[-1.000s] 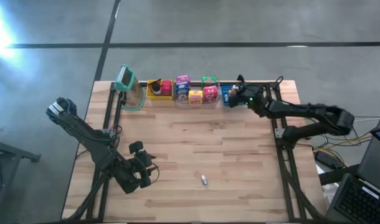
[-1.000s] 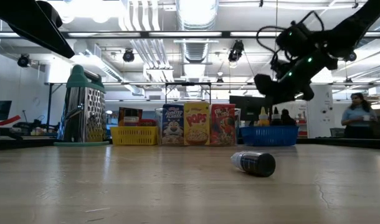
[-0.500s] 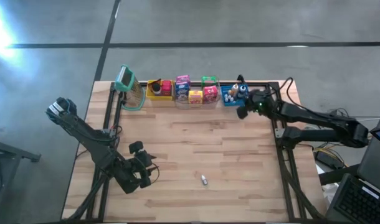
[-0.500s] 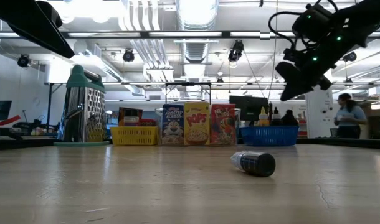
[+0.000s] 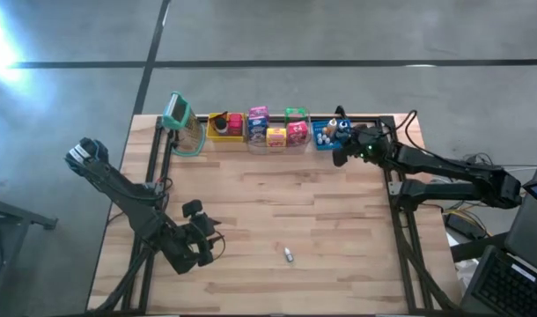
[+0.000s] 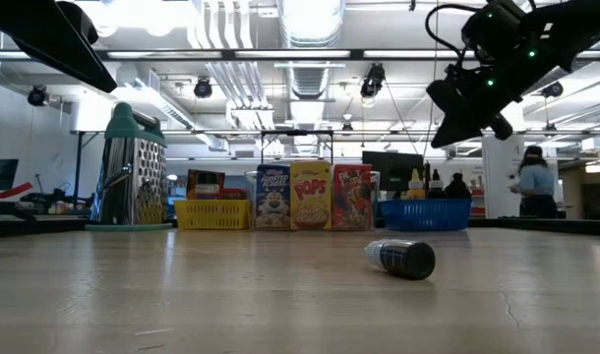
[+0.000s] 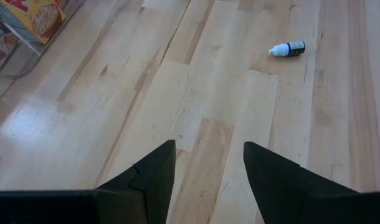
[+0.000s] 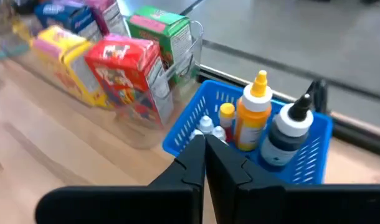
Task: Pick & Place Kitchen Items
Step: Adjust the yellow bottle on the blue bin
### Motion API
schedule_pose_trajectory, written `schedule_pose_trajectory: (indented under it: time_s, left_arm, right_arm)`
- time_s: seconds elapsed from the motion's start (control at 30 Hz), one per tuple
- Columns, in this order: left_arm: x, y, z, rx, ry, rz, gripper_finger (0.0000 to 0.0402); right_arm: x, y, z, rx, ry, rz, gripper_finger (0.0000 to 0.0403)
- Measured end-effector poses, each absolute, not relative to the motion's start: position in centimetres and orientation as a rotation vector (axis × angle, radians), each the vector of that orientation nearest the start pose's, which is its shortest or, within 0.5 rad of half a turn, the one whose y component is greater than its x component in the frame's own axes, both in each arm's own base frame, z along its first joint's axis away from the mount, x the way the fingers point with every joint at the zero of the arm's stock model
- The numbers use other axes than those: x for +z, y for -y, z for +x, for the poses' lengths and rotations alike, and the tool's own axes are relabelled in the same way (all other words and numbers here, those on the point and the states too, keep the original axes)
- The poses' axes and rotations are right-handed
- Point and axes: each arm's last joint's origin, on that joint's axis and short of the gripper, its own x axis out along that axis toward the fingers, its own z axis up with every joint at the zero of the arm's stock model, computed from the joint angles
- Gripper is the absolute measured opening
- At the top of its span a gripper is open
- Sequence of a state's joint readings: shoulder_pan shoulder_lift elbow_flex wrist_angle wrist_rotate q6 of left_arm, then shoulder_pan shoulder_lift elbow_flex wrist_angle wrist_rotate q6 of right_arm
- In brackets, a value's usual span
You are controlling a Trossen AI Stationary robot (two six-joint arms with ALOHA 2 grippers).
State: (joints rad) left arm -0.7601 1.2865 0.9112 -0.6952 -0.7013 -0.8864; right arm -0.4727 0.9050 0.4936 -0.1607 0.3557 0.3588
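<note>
Right, nearest the front edge of the desk (image 5: 277, 211), at about six o'clock, a tiny white bottle with a dark label (image 5: 289, 254) lies on its side on bare wood, nothing touching it. To its nine o'clock, near the front left corner, the left tool (image 7: 205, 165) hangs high over the boards with its fingers parted and nothing between them; the little bottle shows ahead of it, well apart.

Farther back, along the twelve o'clock edge, the rest of the kitchen items stand in a row. From the left there is a metal grater with a green top (image 6: 132, 167), then a yellow bin (image 6: 213, 213), then a clear bin (image 8: 140, 124) holding mini cereal boxes: a blue one (image 6: 271, 197), a yellow one (image 6: 310, 196) and a red one (image 6: 352, 197), with a green box (image 8: 163, 37) behind them. At the one o'clock end sits a blue bin (image 8: 314, 134) with small bottles standing in it, among them an orange-capped one (image 8: 252, 118) and a dark-capped one (image 8: 285, 134).

The right tool (image 8: 205, 158) hovers just on the near side of that blue bin, raised above the desk, its fingers clenched together on nothing.
</note>
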Motion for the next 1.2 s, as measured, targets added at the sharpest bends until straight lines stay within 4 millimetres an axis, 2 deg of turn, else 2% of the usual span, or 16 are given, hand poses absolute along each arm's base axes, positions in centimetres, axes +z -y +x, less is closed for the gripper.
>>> schedule_pose_trajectory:
  time_s: [0.13, 0.33, 0.43, 0.6, 0.73, 1.0, 1.2]
  left_arm:
    - [24.4, 15.1, 18.6, 0.288, -0.727, -0.125, 0.0195]
    - [24.4, 15.1, 18.6, 0.288, -0.726, -0.125, 0.0195]
    - [24.4, 15.1, 18.6, 0.289, -0.726, -0.125, 0.0195]
    - [24.4, 15.1, 18.6, 0.291, -0.724, -0.124, 0.0195]
    - [24.4, 15.1, 18.6, 0.291, -0.724, -0.124, 0.0195]
    - [24.4, 15.1, 18.6, 0.291, -0.724, -0.124, 0.0195]
    - [24.4, 15.1, 18.6, 0.291, -0.724, -0.124, 0.0195]
  right_arm:
    - [22.1, 10.0, 16.7, -0.932, -0.407, 0.476, 0.0013]
    - [22.7, 11.1, 18.5, -0.956, -0.484, 0.534, 0.0043]
    - [22.9, 12.4, 19.2, -1.004, -0.532, 0.543, 0.0063]
    - [22.7, 15.4, 19.0, -1.043, -0.599, 0.637, 0.0099]
    - [22.6, 16.6, 19.0, -1.053, -0.609, 0.659, 0.0131]
    - [23.7, 17.0, 19.0, -1.039, -0.597, 0.609, 0.0188]
    - [23.2, 17.6, 19.1, -1.085, -0.617, 0.578, 0.0187]
